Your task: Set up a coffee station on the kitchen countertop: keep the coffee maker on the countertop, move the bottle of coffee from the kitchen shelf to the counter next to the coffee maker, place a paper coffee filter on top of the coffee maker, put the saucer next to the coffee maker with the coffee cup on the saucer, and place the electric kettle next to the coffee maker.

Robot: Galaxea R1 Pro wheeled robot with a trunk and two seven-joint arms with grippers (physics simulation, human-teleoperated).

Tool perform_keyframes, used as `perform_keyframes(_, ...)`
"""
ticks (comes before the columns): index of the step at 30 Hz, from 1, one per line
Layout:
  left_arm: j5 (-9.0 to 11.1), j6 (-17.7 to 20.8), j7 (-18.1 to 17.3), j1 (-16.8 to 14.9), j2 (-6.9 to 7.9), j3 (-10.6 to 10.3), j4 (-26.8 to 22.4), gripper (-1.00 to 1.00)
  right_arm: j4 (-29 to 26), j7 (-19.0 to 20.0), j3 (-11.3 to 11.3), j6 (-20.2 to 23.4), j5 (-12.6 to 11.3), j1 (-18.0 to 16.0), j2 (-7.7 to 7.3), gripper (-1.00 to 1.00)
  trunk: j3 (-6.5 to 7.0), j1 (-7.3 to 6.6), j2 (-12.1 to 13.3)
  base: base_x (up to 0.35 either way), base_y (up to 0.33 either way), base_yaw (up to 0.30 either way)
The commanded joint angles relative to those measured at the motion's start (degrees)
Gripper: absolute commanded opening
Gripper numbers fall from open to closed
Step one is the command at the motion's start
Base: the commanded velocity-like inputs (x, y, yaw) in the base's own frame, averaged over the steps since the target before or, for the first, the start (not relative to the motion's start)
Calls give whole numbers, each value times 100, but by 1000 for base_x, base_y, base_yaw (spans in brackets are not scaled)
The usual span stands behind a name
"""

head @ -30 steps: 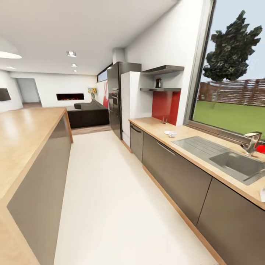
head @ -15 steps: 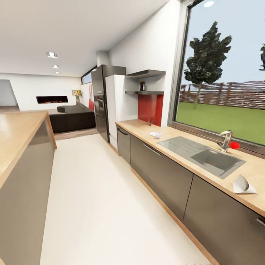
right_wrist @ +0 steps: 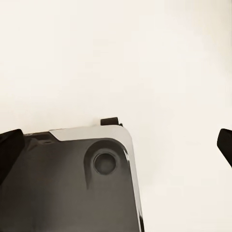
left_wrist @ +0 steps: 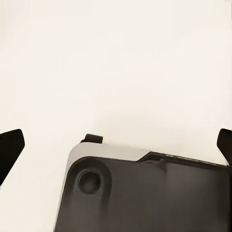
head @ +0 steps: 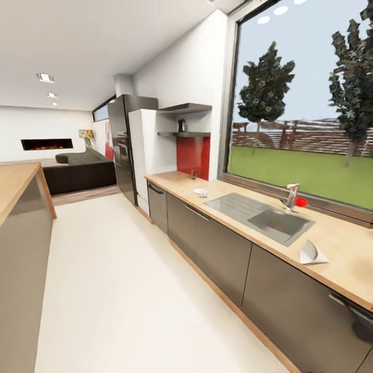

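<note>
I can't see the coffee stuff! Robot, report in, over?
Both end effectors open, empty, over pale floor. Bottle of coffee on the wall shelf; cup beside saucer and paper filter on the countertop. Nothing blocking the aisle.

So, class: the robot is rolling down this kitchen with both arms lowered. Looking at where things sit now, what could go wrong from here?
1. The small dark bottle stands high on the grey wall shelf at the far end; reaching it may be awkward.
2. The white paper cone lies near the front edge of the beige wood-grain countertop; a passing arm could knock it off.
3. The small white saucer with its cup is small and far off, so easy to misjudge.
</note>
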Motion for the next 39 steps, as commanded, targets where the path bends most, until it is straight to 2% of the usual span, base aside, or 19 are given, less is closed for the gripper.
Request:
perform_keyframes(1,14,-61,10,-3,-2,4,3,100,-1,-7,29,-14,-45,-2,-1,100,-4,2,-7,68,41,-164)
perform_keyframes(10,10,-145,10,-3,-2,-25,8,100,-1,-3,29,2,-52,-2,-16,100,3,2,-7,273,170,-60)
perform_keyframes(16,-23,-154,10,-3,-4,-30,96,100,-1,3,29,11,-232,-2,-27,100,27,2,-7,311,162,-274)
perform_keyframes(32,-51,-258,10,-3,-10,-74,105,100,-1,1,29,8,-254,-2,-29,100,104,2,-7,316,155,-273)
perform_keyframes(39,-51,-261,10,-3,-10,-74,110,100,-1,1,37,-5,-247,-2,-28,100,112,2,-7,321,148,-48)
